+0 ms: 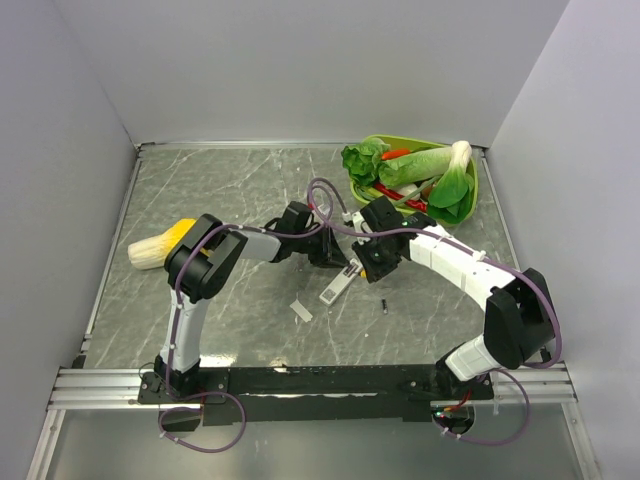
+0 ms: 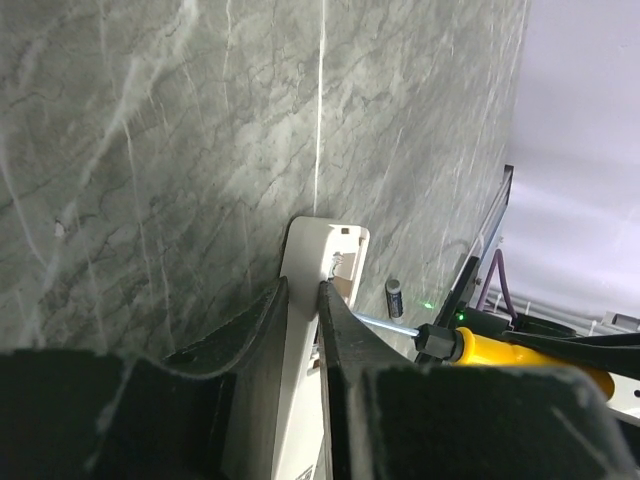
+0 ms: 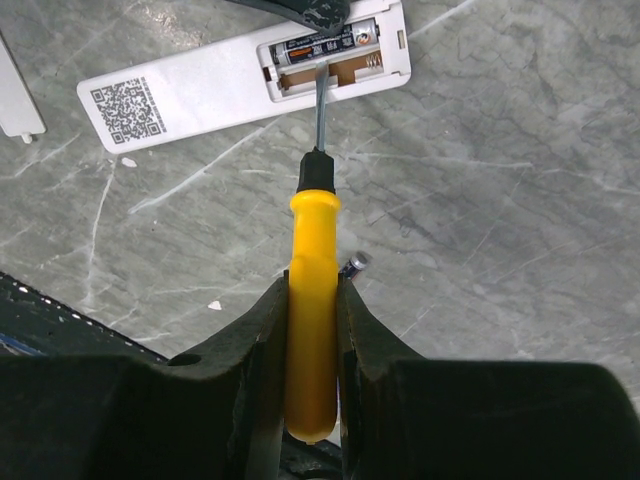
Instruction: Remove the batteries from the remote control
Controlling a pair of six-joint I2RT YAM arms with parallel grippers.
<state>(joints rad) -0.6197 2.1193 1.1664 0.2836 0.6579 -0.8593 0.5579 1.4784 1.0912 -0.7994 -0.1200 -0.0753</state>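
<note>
As white remote control (image 3: 200,85) lies recess-up, one battery (image 3: 320,45) inside, second battery (image 1: 384,302) loose nearby — left hand (image 2: 302,300) clamps it, right hand (image 3: 312,295) grips yellow screwdriver (image 3: 313,215)

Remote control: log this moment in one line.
left gripper: around remote control, grip unclear | right gripper: shut on screwdriver, tip in bay | battery in bay: one | loose battery: on table
</note>
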